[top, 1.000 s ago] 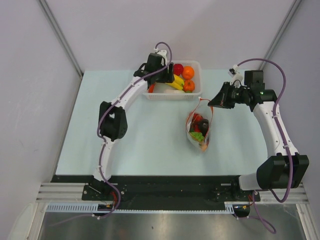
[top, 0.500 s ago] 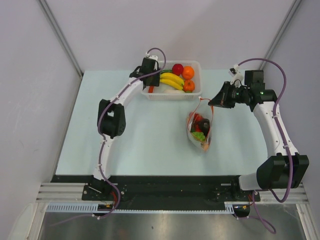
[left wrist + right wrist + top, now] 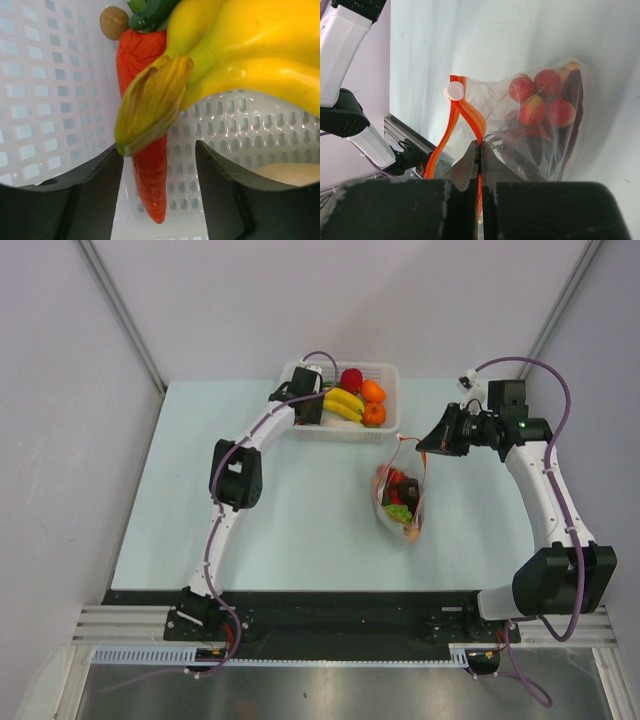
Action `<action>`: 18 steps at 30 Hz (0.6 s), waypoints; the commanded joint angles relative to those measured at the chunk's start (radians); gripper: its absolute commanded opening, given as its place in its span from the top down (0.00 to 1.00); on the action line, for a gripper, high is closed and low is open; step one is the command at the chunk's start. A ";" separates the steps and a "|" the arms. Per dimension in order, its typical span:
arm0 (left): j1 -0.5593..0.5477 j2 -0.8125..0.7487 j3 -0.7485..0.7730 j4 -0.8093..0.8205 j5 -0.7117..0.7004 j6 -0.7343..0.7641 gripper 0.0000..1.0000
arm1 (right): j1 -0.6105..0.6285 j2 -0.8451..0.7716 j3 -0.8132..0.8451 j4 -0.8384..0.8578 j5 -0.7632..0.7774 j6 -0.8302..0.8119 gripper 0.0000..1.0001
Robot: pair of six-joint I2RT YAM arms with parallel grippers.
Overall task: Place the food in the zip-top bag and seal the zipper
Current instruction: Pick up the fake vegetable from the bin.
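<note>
Your right claw [image 3: 479, 150] is pressed together on the zipper [image 3: 465, 115], just below the white slider [image 3: 454, 91]. It lifts that edge so the bag [image 3: 535, 125] hangs mouth-up with its bottom resting on the counter [image 3: 280, 520]. That hold looks meant to give you a standing opening to drop food into. The bag sits right of centre, just in front of the basket [image 3: 385, 425] and apart from it.

Your left claw [image 3: 159, 165] is spread and empty, down inside the basket at its left end. Its jaws stand either side of the carrot [image 3: 147, 165] tip and the bananas' [image 3: 240, 55] stalk end, which overlaps the carrot. I judge the carrot is the target, but closing here could catch the stalk too.

Count what you have:
- one bag, with one zipper and one slider
- one basket
- at least four red berries [image 3: 547, 80] in the bag, plus something green and something dark that I cannot name
- in the basket, one bunch of bananas, one carrot, two oranges [image 3: 372, 390], one red apple [image 3: 351, 378] and one small brown ball [image 3: 114, 21]
- a pale item under the bananas, too hidden to identify
</note>
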 commanded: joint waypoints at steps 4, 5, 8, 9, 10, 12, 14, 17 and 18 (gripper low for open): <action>0.012 0.001 0.043 -0.064 0.122 -0.020 0.55 | -0.007 0.018 0.052 0.050 0.017 0.013 1.00; 0.012 -0.001 0.042 -0.070 0.134 -0.026 0.57 | -0.007 0.018 0.052 0.050 0.017 0.013 1.00; 0.014 -0.013 0.022 -0.078 0.129 -0.043 0.59 | -0.005 0.018 0.051 0.052 0.018 0.016 1.00; 0.012 -0.018 0.016 -0.066 0.124 -0.043 0.59 | -0.007 0.018 0.049 0.053 0.017 0.019 1.00; 0.012 -0.018 0.014 -0.061 0.118 -0.042 0.62 | -0.005 0.019 0.049 0.056 0.015 0.022 1.00; 0.014 -0.018 0.022 -0.067 0.095 -0.048 0.68 | -0.005 0.024 0.052 0.058 0.017 0.022 1.00; 0.020 -0.045 0.016 -0.061 0.084 -0.054 0.79 | -0.004 0.024 0.059 0.056 0.015 0.022 1.00; 0.020 -0.134 -0.039 -0.005 0.050 -0.057 0.91 | -0.005 0.023 0.056 0.059 0.015 0.021 1.00; 0.019 -0.165 -0.059 0.016 0.044 -0.056 0.93 | -0.004 0.021 0.052 0.058 0.017 0.019 1.00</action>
